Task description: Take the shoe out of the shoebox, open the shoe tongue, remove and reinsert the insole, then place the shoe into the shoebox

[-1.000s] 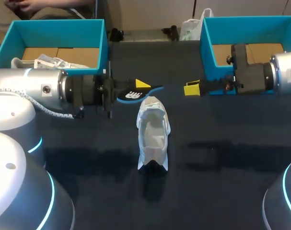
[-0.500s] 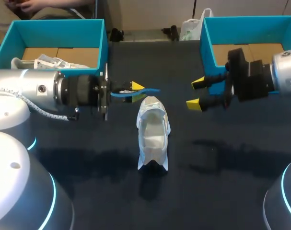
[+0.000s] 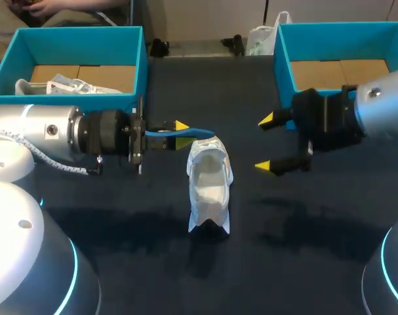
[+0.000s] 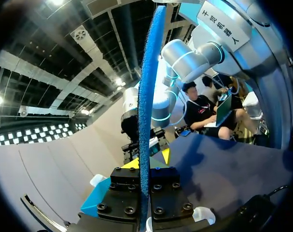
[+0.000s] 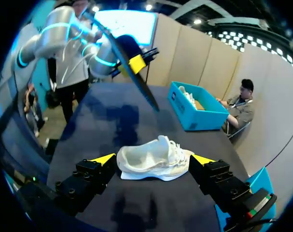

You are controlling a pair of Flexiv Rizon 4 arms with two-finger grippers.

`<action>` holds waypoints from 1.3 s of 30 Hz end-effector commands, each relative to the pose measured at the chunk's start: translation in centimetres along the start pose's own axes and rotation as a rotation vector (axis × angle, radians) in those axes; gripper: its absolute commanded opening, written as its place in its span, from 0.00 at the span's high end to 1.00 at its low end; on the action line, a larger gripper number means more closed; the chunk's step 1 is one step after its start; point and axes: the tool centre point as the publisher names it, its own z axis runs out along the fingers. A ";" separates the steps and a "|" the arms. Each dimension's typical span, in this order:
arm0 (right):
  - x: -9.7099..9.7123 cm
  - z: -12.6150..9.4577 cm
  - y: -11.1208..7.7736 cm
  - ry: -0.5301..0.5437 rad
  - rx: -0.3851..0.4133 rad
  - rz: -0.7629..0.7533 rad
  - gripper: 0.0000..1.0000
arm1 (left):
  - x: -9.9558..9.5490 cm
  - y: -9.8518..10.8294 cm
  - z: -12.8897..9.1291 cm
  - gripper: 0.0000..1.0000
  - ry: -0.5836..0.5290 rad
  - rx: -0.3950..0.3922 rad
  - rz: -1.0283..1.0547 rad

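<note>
Left gripper [image 3: 179,133] is clamped on the blue insole [image 3: 197,134], holding it edge-on just over the far end of the white shoe [image 3: 210,184]. The shoe sits upright mid-table [image 3: 303,249], and the right gripper [image 3: 264,143] hangs wide open beside it. That insole looks thin, light and floppy, so I'd have the right fingers pinch the shoe's soft collar to steady it for reinsertion.

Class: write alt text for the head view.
A white fabric shoe lies on the dark table. The left gripper holds a thin blue insole near the shoe's far end; the right gripper hangs open opposite.
</note>
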 end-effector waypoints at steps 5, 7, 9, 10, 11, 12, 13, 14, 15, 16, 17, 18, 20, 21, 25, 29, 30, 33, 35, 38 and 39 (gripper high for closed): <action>-0.2 1.7 -0.1 0.027 0.115 -0.038 0.00 | 1.0 0.2 0.1 1.00 0.000 -0.004 -0.017; -0.2 1.7 -0.1 0.027 0.115 -0.038 0.00 | 1.2 0.4 0.1 1.00 -0.005 -0.002 -0.031; -0.2 1.7 -0.1 0.027 0.115 -0.038 0.00 | 1.4 0.6 0.1 1.00 -0.009 -0.001 -0.039; -0.2 1.7 -0.1 0.027 0.115 -0.038 0.00 | 1.6 0.7 0.1 1.00 -0.014 -0.002 -0.045; -0.2 1.7 -0.1 0.027 0.115 -0.038 0.00 | 1.8 0.8 0.1 1.00 -0.015 -0.002 -0.048; -0.2 1.7 -0.1 0.027 0.115 -0.038 0.00 | 2.0 0.9 0.1 1.00 -0.016 -0.002 -0.050; -0.2 1.7 -0.1 0.027 0.115 -0.038 0.00 | 2.2 1.0 0.1 1.00 -0.017 -0.002 -0.052; -0.2 1.7 -0.1 0.027 0.115 -0.038 0.00 | 2.4 1.0 0.2 1.00 -0.019 -0.003 -0.053; -0.2 1.7 -0.1 0.027 0.115 -0.038 0.00 | 2.5 1.1 0.2 1.00 -0.019 -0.005 -0.052; -0.2 1.9 0.1 0.041 0.133 -0.060 0.00 | 2.7 1.2 0.2 1.00 -0.021 -0.009 -0.045; -0.1 2.2 0.0 0.040 0.142 -0.071 0.00 | 2.9 1.3 0.2 1.00 -0.022 -0.010 -0.044; 0.0 2.5 -0.1 0.038 0.152 -0.087 0.00 | 3.0 1.4 0.3 1.00 -0.022 -0.010 -0.044; 0.1 2.7 -0.3 0.017 0.169 -0.122 0.00 | 3.2 1.7 0.3 1.00 -0.027 -0.013 -0.038; 0.1 2.8 -0.3 0.000 0.178 -0.145 0.00 | 3.3 1.9 0.4 1.00 -0.031 -0.010 -0.040; 0.2 3.2 -0.7 -0.035 0.214 -0.194 0.00 | 3.7 2.6 0.6 1.00 -0.049 -0.002 -0.035; 0.2 3.7 -1.3 -0.049 0.227 -0.230 0.00 | 4.3 3.2 0.9 1.00 -0.052 -0.003 -0.048; 0.2 3.9 -1.4 -0.044 0.235 -0.235 0.00 | 4.4 3.4 1.0 1.00 -0.053 -0.005 -0.048; 0.1 4.5 -1.9 -0.040 0.233 -0.248 0.00 | 4.9 4.0 1.2 1.00 -0.051 -0.009 -0.049; 0.1 4.9 -2.4 -0.035 0.232 -0.249 0.00 | 5.2 4.3 1.3 1.00 -0.048 -0.012 -0.051; 0.1 5.4 -3.1 -0.020 0.227 -0.247 0.00 | 5.6 4.8 1.6 1.00 -0.039 -0.022 -0.055; 0.0 5.7 -3.3 -0.015 0.233 -0.248 0.00 | 5.8 4.9 1.6 1.00 -0.038 -0.023 -0.056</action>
